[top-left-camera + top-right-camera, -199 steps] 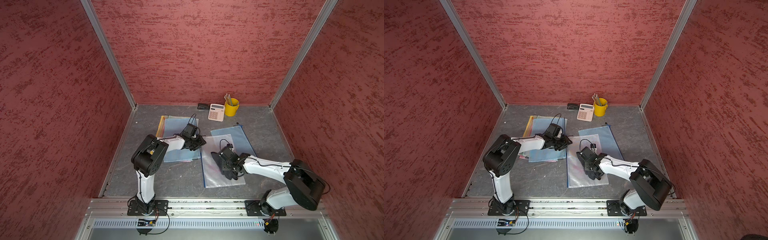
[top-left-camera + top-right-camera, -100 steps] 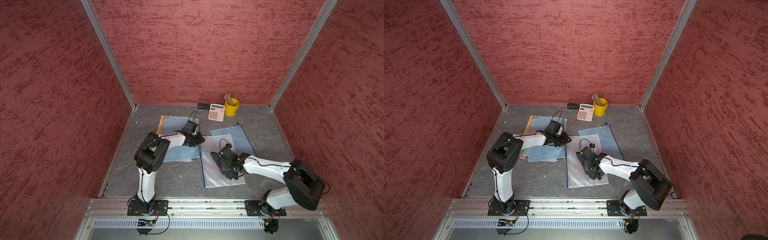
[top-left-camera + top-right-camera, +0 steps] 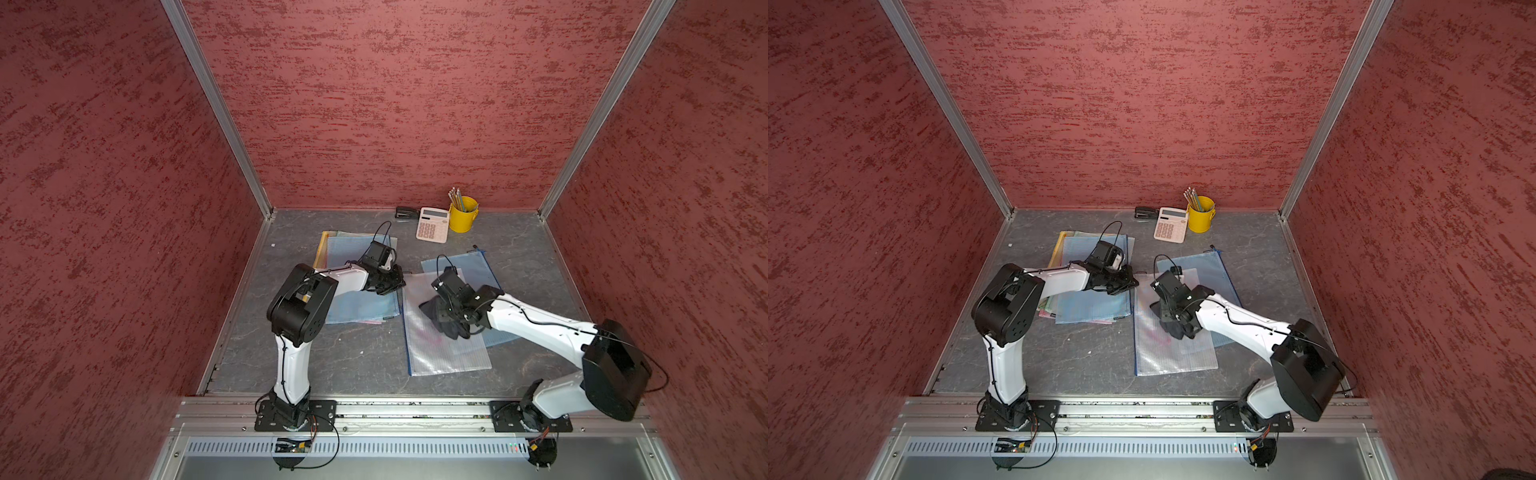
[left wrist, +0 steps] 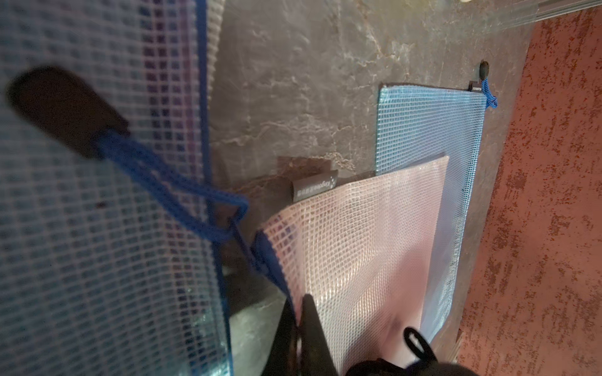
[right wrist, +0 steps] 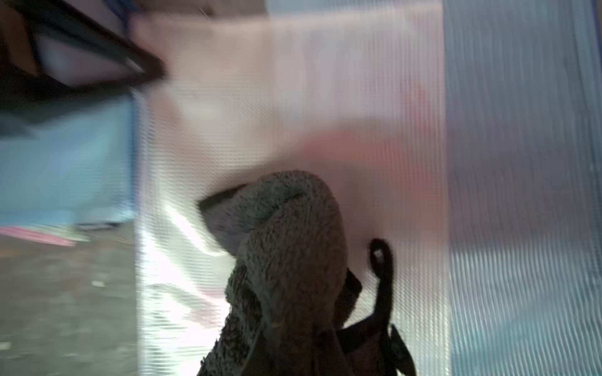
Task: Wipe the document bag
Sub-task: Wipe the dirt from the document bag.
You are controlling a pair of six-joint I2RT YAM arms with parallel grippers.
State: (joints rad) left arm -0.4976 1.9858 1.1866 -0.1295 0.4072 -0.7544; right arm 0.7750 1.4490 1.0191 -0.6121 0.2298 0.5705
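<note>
The left hand [image 4: 298,309] is pinched tight on a far corner of the document bag [image 3: 444,353], likely to stop it sliding. The right hand [image 3: 451,318], clamped on a bunched grey cloth [image 5: 286,234], holds it above the bag's middle. The bag is translucent, gridded and blue-edged, lying on the worktop [image 3: 353,357] and overlapping a blue bag [image 3: 473,266].

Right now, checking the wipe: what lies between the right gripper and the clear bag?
A grey cloth held above the clear bag, shown in the right wrist view.
</note>
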